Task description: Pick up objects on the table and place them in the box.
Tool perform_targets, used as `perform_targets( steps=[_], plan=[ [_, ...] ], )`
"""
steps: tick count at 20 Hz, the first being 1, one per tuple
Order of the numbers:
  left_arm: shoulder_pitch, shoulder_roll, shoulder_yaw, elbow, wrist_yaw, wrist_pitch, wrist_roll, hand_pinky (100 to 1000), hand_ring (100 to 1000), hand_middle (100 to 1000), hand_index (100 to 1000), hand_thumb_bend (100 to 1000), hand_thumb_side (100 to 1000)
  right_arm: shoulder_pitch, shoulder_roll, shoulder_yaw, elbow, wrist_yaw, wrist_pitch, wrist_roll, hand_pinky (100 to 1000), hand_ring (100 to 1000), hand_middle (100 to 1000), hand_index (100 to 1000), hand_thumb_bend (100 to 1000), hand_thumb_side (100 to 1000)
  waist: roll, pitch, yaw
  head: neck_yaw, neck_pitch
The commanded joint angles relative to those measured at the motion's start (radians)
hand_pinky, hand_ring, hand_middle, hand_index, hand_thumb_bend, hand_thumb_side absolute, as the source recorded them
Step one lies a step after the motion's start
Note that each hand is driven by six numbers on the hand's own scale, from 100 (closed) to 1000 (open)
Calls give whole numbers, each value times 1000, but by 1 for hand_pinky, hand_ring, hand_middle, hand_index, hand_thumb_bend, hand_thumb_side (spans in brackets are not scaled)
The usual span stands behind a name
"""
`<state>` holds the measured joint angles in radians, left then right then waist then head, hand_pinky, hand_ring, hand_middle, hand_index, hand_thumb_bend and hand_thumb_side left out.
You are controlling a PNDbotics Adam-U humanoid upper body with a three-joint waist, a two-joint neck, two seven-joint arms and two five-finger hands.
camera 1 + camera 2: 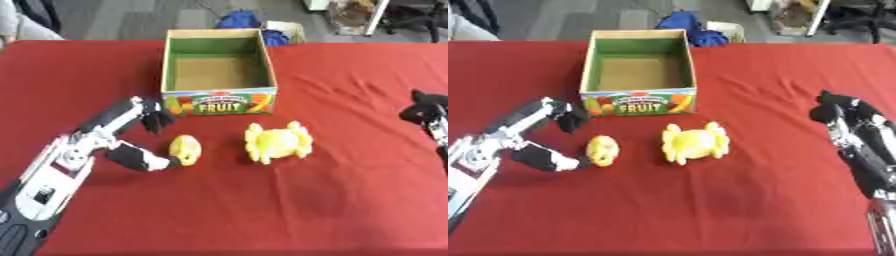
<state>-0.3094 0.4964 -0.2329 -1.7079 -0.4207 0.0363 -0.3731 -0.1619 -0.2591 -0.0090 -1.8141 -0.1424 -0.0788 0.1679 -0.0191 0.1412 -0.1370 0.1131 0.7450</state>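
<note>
While spread wide beside the small yellow fruit (pixel 185 149), left hand (pixel 131 135) brackets it: thumb tip touching or nearly touching the fruit's lower left side, upper fingers hanging just above and to its left, nothing yet enclosed. Lies on the red tablecloth (pixel 306 210), just in front of the box (pixel 219 70) and left of the larger yellow object (pixel 277 141).

Judged light and rigid, probably a hollow toy piece with a smooth skin apt to slip or roll under a one-sided push. Best taken across its short middle, thumb on the near side and fingers on the far side, closing evenly so as not to squirt it toward the box wall.

Larger yellow object: lobed, irregular outline, well apart from both hands; material not clear, likely light too, with the lobes offering purchase for a pinch or a wrap over the top.

Box: open-topped, green inner walls, brown floor, no contents visible. Front panel printed with coloured fruit pictures and the word "FRUIT" in large letters; smaller line above it not legible.

Right hand (pixel 843 116): idle at the right edge, held well above the cloth, fingers open and holding nothing, well apart from every object.
</note>
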Motion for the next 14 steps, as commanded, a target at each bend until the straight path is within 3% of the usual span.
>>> perform_targets(
  steps=[1, 14],
  plan=[
    [-18, 12, -6, 9, -20, -4, -10, 611, 556, 555, 712, 627, 207, -10, -17, -2, -14, -1, -2, 4, 823, 1000, 570, 729, 100, 460, 2, -13, -2, 2, -11],
    [-48, -37, -45, 142, -74, -12, 59, 607, 554, 552, 702, 593, 146, -9, -16, -1, -13, 0, -3, 5, 823, 1000, 570, 729, 100, 457, -1, -12, -7, 4, -16]
  ],
)
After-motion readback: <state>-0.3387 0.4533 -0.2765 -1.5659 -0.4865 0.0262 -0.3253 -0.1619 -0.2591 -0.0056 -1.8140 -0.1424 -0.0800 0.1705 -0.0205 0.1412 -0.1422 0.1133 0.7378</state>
